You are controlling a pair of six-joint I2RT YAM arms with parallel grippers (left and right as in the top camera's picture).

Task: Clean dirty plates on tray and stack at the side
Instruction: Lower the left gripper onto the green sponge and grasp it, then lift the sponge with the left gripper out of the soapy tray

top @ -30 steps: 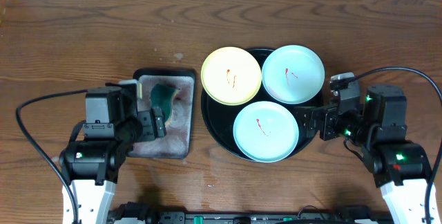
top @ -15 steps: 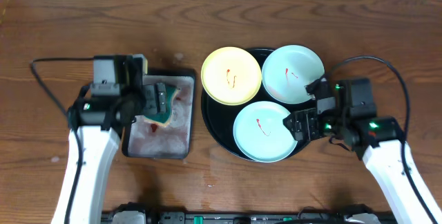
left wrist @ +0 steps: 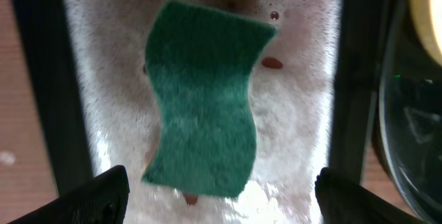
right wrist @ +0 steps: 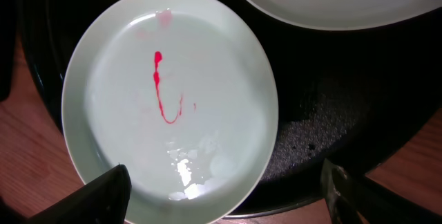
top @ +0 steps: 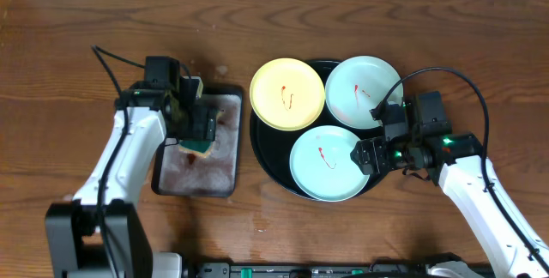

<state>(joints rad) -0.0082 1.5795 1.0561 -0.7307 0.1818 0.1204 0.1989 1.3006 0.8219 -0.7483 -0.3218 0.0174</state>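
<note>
Three red-smeared round plastic plates (top: pixel 330 162) are lying unwiped, unstacked on the glossy black round tray (top: pixel 270 154); left tool (left wrist: pixel 221 195) and right tool (right wrist: pixel 231 195) are hovering released.

From above, the light is bright and even. The table (top: pixel 86 38) looks sharp, with only small, soft shadows. In the left wrist view the sponge (left wrist: pixel 200 99) looks soft and fuzzy, and white glare shines on the wet grey tray (left wrist: pixel 297 79). In the right wrist view the plate (right wrist: pixel 207 92) is sharp, with small white shiny spots. The black tray (right wrist: pixel 331 134) is dark.
</note>
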